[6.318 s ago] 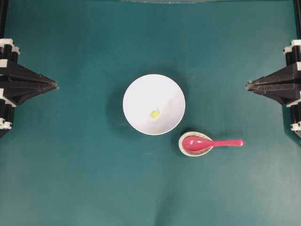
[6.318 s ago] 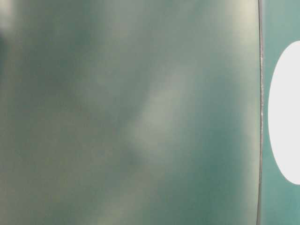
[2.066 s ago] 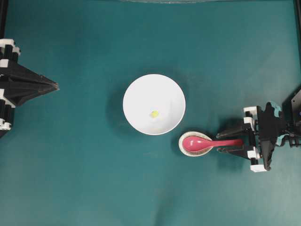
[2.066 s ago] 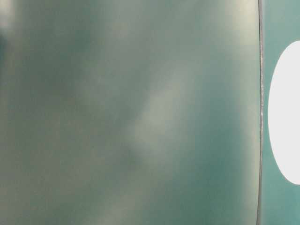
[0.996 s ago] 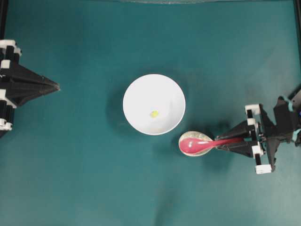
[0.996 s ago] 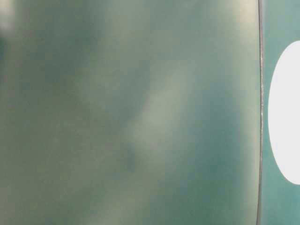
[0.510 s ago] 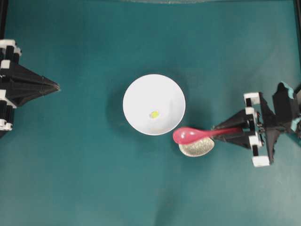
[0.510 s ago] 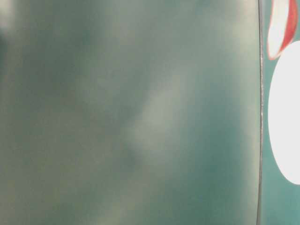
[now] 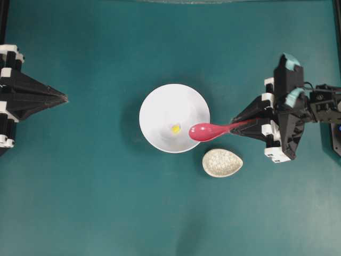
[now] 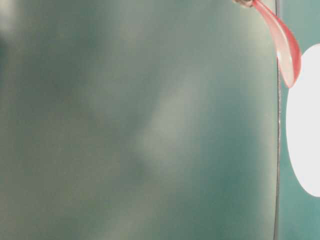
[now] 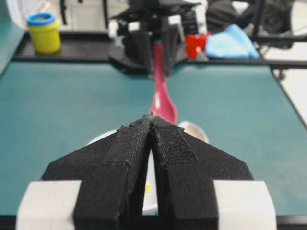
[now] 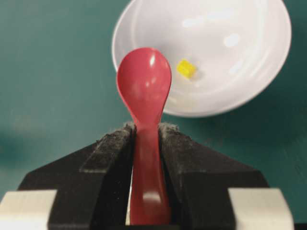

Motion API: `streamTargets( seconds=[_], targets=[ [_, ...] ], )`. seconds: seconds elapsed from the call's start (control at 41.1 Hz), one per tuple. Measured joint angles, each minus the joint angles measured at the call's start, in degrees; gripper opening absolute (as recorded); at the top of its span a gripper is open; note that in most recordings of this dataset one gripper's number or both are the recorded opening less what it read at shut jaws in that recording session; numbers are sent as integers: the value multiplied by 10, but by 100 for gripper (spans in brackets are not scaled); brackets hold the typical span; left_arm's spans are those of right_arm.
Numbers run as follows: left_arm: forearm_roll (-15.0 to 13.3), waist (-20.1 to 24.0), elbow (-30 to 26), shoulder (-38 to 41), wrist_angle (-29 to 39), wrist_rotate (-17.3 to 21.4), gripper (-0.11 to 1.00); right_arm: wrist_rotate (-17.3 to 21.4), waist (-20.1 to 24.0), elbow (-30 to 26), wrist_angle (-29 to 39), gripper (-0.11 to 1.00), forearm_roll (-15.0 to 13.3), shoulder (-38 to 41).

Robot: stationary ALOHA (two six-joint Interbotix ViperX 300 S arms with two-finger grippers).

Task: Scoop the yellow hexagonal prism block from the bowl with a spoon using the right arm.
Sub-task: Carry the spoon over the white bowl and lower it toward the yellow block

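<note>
Well, the right pincer (image 12: 146, 143) pinches the glossy, stiff, likely slippery spoon (image 9: 209, 130) by its handle, its scoop over the bowl (image 9: 160, 114) near the light yellow block (image 9: 175, 128).

spoon (image 9: 209, 130) lifted off spoon rest (image 9: 222, 162), now over bowl (image 9: 160, 109) rim

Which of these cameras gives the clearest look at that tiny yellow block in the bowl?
The right wrist view: the yellow block sits large and sharp in the white bowl. Overhead it is only a speck. The left wrist view shows a sliver behind the left gripper. The table-level view does not show it.
</note>
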Motion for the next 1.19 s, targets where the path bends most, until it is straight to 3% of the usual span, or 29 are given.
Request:
streamTargets(
  seconds=[0.146, 0.559, 0.899, 1.191],
  targets=[
    [1, 0, 0, 1, -1, 3, 3, 1, -30, -42, 88, 24, -4, 0],
    [2, 0, 0, 1, -1, 3, 3, 5, -105, -148, 245, 24, -12, 56],
    [2, 0, 0, 1, 0, 3, 3, 7, -109, -251, 364, 24, -57, 171],
    [2, -1, 0, 1, 0, 3, 3, 54, -110, -316, 447, 24, -94, 229]
  ],
)
